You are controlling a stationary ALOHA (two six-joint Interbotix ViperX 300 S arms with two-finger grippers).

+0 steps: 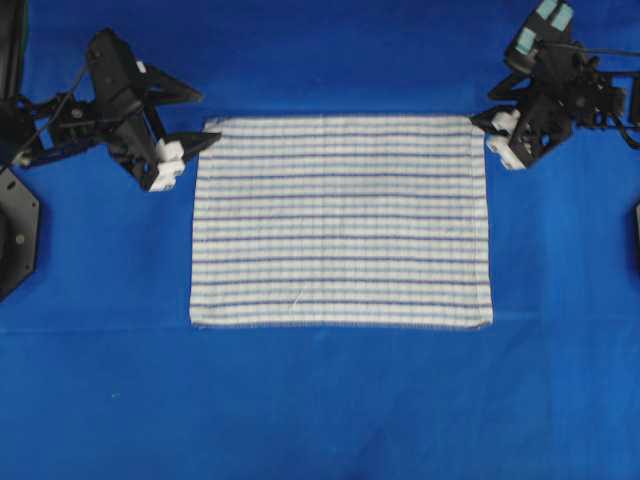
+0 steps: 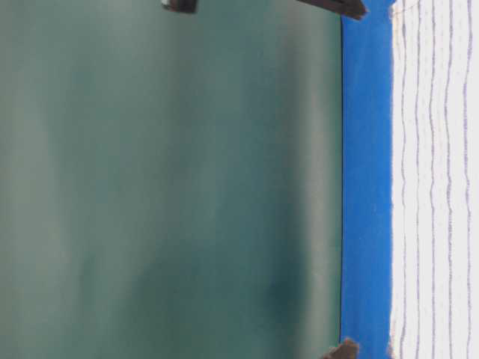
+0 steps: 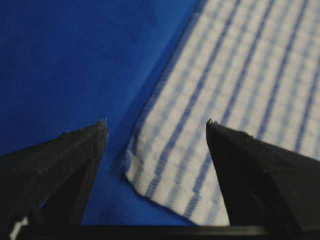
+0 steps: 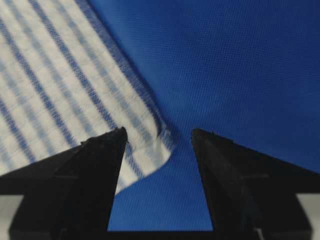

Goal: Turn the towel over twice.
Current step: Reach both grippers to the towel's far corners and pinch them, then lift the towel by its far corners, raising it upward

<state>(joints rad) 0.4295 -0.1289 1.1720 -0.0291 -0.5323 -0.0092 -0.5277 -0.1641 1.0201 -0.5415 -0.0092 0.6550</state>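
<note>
Striped towel flat on blue cloth; green wall behind

Landmark: the towel, striped, laid flat on the blue cloth.
Towel corner: seen between the two fingertips.
Left gripper: jaws held wide apart, nothing gripped.
Left fingertip: placed over blue cloth, beside the towel's edge.
</note>
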